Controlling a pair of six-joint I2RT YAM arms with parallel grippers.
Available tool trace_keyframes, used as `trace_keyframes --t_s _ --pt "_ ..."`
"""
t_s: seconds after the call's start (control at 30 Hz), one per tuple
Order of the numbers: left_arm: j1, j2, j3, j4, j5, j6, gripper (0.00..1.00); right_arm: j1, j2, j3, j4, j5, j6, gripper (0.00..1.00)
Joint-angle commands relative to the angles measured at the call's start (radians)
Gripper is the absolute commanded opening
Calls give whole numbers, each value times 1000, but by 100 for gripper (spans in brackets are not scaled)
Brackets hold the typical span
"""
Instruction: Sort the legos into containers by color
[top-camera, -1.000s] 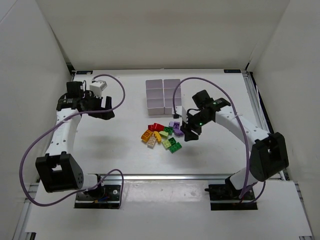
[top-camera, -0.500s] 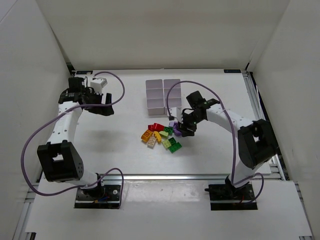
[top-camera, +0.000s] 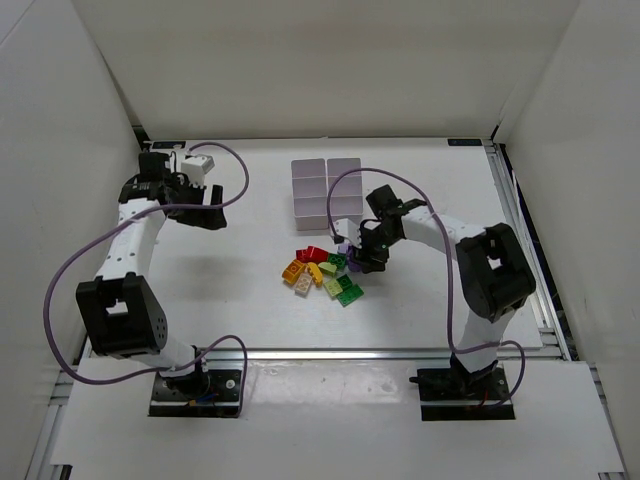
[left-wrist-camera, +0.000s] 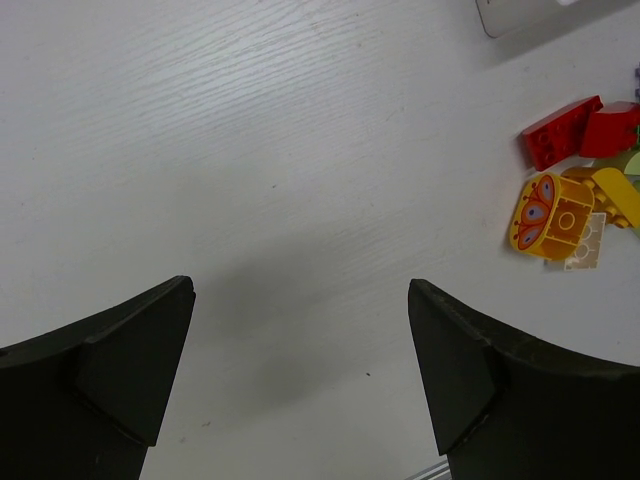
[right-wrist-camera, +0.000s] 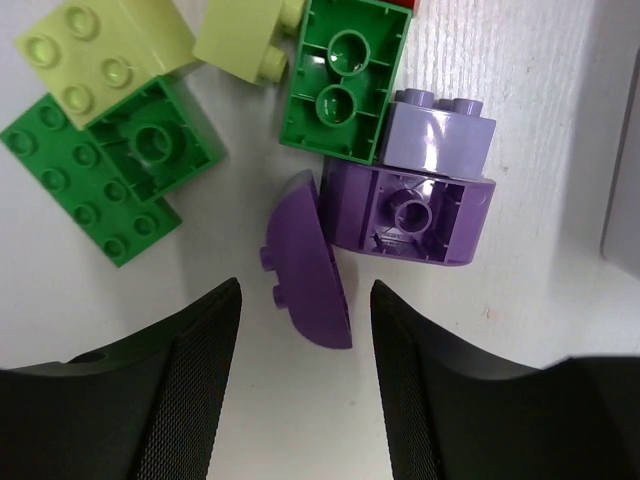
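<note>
- The right gripper (top-camera: 362, 258) has swung in from the 3 o'clock side over the last second and now sits low on the 2 o'clock edge of the lego pile (top-camera: 322, 270).
- Its jaws stand partly apart, straddling the near end of a small curved purple brick (right-wrist-camera: 308, 262). Neither finger touches it, so nothing is grasped.
- A larger purple brick (right-wrist-camera: 410, 215) lies just beside it at 11 o'clock and could get nudged when the jaws close.
- The left gripper (left-wrist-camera: 300, 300) has barely shifted. It is spread wide and empty over bare table (left-wrist-camera: 250, 120), with the pile at its 4 o'clock.
- The containers (top-camera: 325, 188) stand at 12 o'clock of the pile and no brick shows in them, so sorting looks barely begun, with a purple pick next.
</note>
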Motion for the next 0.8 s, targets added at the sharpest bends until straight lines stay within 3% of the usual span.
trace_keyframes --t_s 0.0,0.1,0.2,0.4,0.67,0.77 --pt "-2 -1 43 9 -10 1 99 -1 29 24 54 26 9 59" --pt "-2 5 42 6 -10 7 99 -1 47 37 59 32 16 59" --pt "-3 13 45 9 -19 7 99 -1 56 38 54 32 9 49" --pt "-3 25 37 7 -19 7 99 -7 35 36 8 47 4 1" --pt "-3 10 -9 9 -7 13 98 -60 -245 37 -116 -38 56 0" --pt "-3 15 -4 9 12 -2 98 -93 -237 111 -71 -20 88 0"
